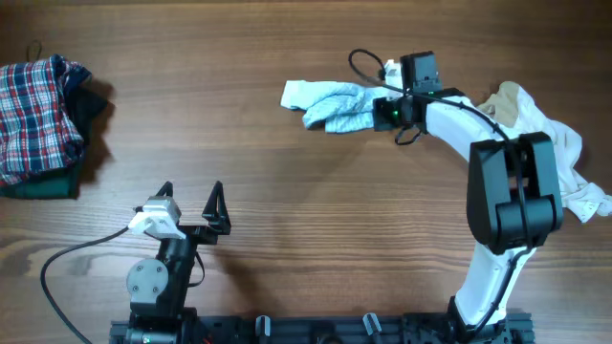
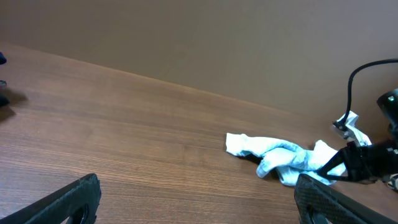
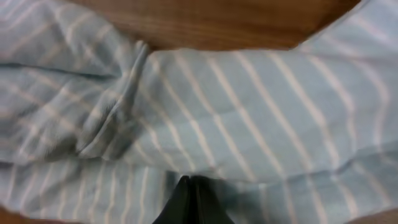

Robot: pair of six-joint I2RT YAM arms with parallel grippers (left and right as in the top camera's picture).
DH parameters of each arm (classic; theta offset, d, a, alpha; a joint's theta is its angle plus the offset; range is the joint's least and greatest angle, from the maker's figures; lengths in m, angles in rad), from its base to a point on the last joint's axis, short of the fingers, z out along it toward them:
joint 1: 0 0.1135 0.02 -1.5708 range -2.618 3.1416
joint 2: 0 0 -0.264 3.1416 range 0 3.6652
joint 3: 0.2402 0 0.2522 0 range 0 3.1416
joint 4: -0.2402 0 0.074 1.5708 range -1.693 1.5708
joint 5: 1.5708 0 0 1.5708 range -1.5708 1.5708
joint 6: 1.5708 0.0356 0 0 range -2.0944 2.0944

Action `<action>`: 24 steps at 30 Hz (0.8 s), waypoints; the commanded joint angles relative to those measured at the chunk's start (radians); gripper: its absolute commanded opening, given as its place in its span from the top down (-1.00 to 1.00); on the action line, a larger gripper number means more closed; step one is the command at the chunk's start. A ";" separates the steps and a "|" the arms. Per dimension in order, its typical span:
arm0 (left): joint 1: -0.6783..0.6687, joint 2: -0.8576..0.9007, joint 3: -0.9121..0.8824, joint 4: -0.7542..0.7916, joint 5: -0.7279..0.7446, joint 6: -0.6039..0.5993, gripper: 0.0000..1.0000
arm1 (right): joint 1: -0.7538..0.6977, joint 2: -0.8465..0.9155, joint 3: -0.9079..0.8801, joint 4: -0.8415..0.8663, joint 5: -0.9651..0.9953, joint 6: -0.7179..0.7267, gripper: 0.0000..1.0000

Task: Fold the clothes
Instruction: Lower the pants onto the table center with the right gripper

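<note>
Two piles (plaid pile (image 1: 33,100), cream pile (image 1: 576,158)) flank right gripper (image 1: 381,107) clamping striped garment (image 1: 330,103); left gripper (image 1: 189,191) agape.

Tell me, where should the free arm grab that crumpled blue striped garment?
Probably the white cuff end of the striped garment, from above on its left: it sticks out clear and free, while the right gripper pinches the opposite end.

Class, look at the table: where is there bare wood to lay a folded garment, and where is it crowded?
Bare wood lies between the plaid garment and the striped garment, and in front between the open left claw and the right arm. Crowded: the right side, where cream garments lie under and beside that arm.
</note>
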 commanded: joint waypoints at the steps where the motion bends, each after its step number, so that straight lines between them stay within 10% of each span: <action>1: 0.006 -0.007 -0.004 -0.006 -0.010 0.005 -0.99 | 0.049 0.044 -0.043 -0.129 -0.072 0.030 0.92; 24: 0.006 -0.006 -0.004 -0.006 -0.010 0.005 -0.99 | 0.347 0.020 0.062 -0.475 0.017 0.019 0.91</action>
